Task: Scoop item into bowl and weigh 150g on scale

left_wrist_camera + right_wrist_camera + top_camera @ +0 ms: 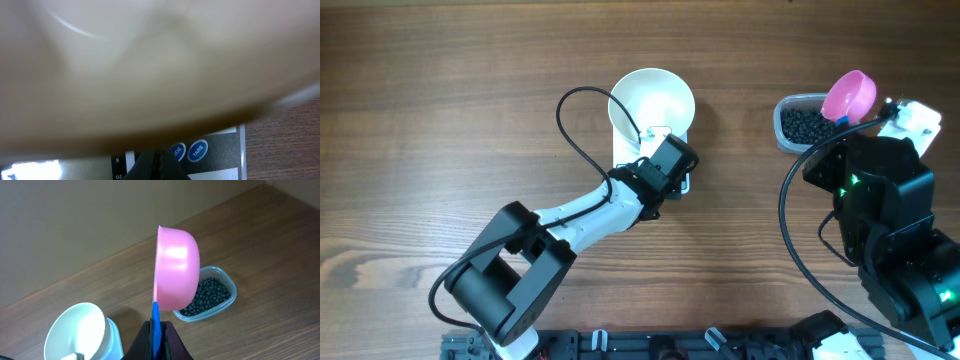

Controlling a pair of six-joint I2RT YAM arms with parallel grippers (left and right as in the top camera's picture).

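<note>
The white bowl [651, 103] stands on the white scale [620, 152], and nothing shows inside it. My left gripper [665, 152] hovers low over the scale's front strip [220, 150]. It is shut [160, 159] with nothing held, its tips just left of the blue MODE button [178, 150] and TARE button [197, 149]. The blurred bowl wall [150, 65] fills the rest of that view. My right gripper [159, 330] is shut on the blue handle [155, 320] of a pink scoop [176, 270] [848, 96]. The scoop is tipped on its side above a clear tub of black beads [208, 294] [802, 124].
The clear tub [782, 110] sits at the back right of the wooden table [440, 110], about a bowl's width right of the scale. The right arm's body [885, 210] fills the right side. A black cable [575, 130] loops left of the bowl.
</note>
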